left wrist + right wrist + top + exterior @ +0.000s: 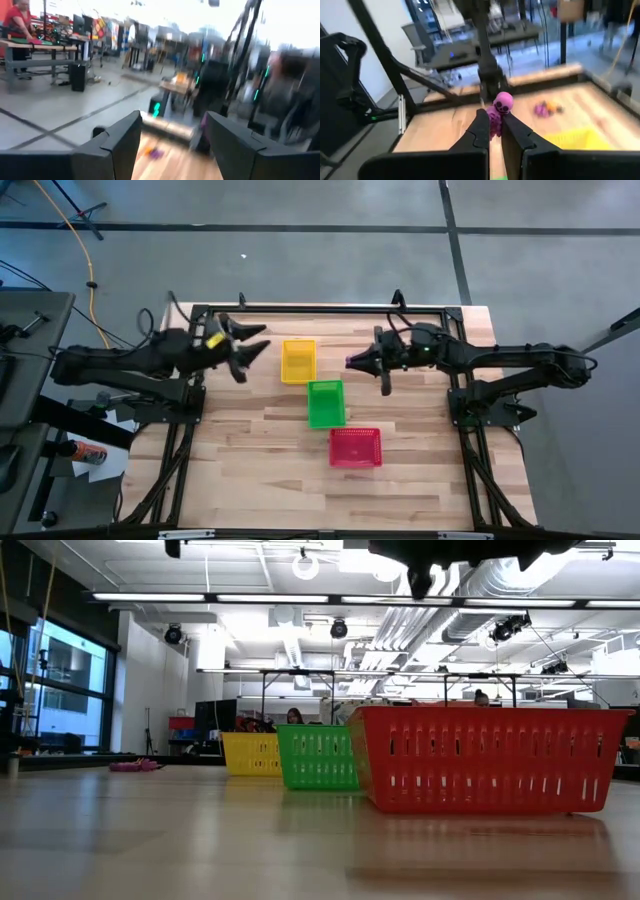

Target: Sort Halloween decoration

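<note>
My right gripper (495, 117) is shut on a tiny purple skull-headed figure (503, 101) and hangs above the table just right of the yellow basket (298, 361), with the purple showing at its tip (350, 362). More of the Halloween decoration, small purple and orange trinkets (547, 107), lie on the table beyond the yellow basket (570, 136). My left gripper (262, 340) hovers open and holds nothing, left of the yellow basket. In its wrist view its fingers (172, 122) stand wide apart over a purple trinket (156, 153). My right gripper pinches the purple figure by its body (494, 125), just below the skull head, between its two fingertips. The head sticks out past the fingertips. The fingers lie about level and point toward the table's left. The figure is lifted clear of the table.
The yellow, green (325, 402) and red (355, 448) mesh baskets stand in a slanting row from the far middle toward the near right. A pink-purple item (135, 765) lies on the far table. People sit at desks in the room behind.
</note>
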Tool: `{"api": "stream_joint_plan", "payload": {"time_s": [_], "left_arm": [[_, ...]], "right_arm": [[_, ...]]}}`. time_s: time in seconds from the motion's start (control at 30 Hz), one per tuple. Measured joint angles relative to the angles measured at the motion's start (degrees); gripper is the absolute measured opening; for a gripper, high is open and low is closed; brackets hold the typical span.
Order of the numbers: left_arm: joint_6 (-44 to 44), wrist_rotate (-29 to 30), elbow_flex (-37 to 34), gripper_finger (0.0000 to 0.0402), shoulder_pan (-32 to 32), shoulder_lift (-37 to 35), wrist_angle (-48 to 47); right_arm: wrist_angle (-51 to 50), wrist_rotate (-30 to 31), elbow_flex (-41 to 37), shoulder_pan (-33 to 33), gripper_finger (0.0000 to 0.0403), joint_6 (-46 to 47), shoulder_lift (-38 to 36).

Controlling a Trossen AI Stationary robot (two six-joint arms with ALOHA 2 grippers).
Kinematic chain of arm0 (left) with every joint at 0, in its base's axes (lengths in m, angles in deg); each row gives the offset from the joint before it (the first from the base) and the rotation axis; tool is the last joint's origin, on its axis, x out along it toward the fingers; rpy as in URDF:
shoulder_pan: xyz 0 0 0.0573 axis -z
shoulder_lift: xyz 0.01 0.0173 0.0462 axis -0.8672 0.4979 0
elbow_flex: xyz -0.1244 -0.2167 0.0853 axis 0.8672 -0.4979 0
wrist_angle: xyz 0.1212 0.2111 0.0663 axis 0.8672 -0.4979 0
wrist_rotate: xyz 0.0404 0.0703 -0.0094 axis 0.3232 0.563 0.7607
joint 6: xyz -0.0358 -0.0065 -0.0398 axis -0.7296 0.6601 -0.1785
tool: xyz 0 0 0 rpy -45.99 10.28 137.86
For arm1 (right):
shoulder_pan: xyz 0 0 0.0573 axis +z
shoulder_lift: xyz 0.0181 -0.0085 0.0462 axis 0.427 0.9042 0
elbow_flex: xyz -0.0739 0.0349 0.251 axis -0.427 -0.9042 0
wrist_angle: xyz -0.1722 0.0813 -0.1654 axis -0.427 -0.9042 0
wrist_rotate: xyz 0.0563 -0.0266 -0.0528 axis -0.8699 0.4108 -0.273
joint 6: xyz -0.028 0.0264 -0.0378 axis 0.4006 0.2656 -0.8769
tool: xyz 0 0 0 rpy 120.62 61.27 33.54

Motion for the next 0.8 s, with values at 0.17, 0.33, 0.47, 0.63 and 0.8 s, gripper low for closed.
{"api": "stream_joint_plan", "payload": {"time_s": [0.17,0.33,0.47,0.63,0.8], "left_arm": [[-2.67,0.81,0.02,0.0213,-0.01,-3.59,3.87],[-0.31,1.64,0.07,0.0213,-0.01,-5.51,3.83],[-0.12,2.43,0.07,0.0213,-0.01,-5.57,3.60],[-0.11,2.49,0.04,0.0213,-0.01,-5.55,2.66],[-0.07,2.49,0.04,0.0213,-0.01,-5.55,2.65]], "right_arm": [[-0.74,0.02,3.78,-1.29,0.0007,1.34,9.95],[-4.85,-0.77,15.87,-2.79,0.0007,-0.72,23.75],[-13.52,-0.09,26.63,-4.33,0.0007,-1.14,35.08],[-22.53,1.04,38.16,-5.79,0.0012,0.65,47.14],[-29.40,3.17,47.92,-6.44,0.0020,6.57,55.82]]}}
